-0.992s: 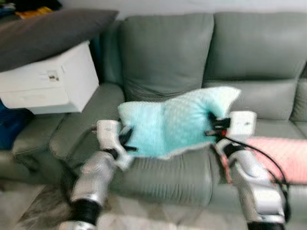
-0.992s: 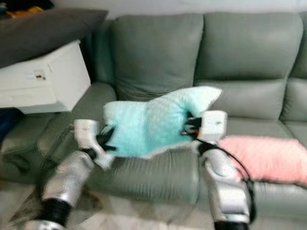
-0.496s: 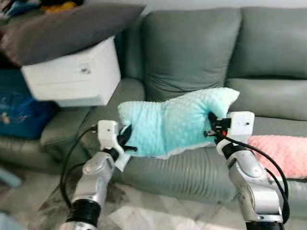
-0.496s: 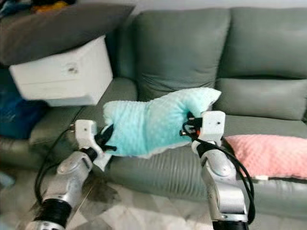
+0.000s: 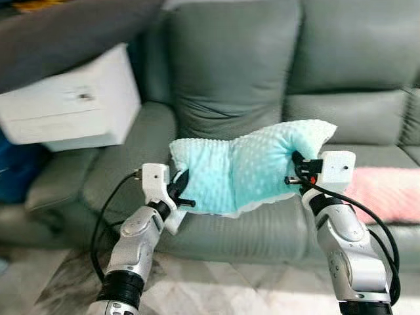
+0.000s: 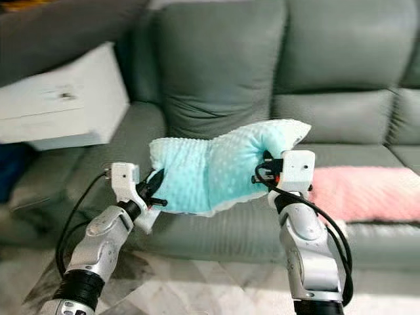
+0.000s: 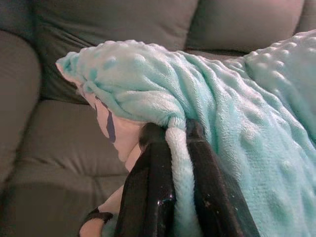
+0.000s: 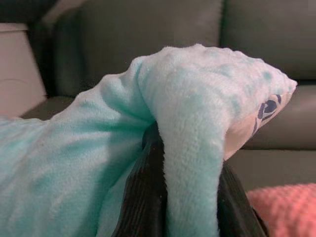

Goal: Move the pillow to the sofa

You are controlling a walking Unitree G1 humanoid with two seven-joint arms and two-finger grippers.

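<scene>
A mint-green dotted pillow hangs in the air in front of the grey-green sofa, over the front edge of its seat. My left gripper is shut on the pillow's left end, and my right gripper is shut on its right end. In the left wrist view the black fingers pinch a fold of the mint fabric. In the right wrist view the fingers clamp the pillow's corner, whose white patterned underside shows.
A pink pillow lies on the sofa seat at the right. On the sofa's left armrest stands a white box with a dark grey cushion on top. A marble floor lies below.
The camera has shifted, so the sofa looks a little higher in the picture. Both grippers still hold the pillow at its ends, and it sits slightly lower and further right in the picture.
</scene>
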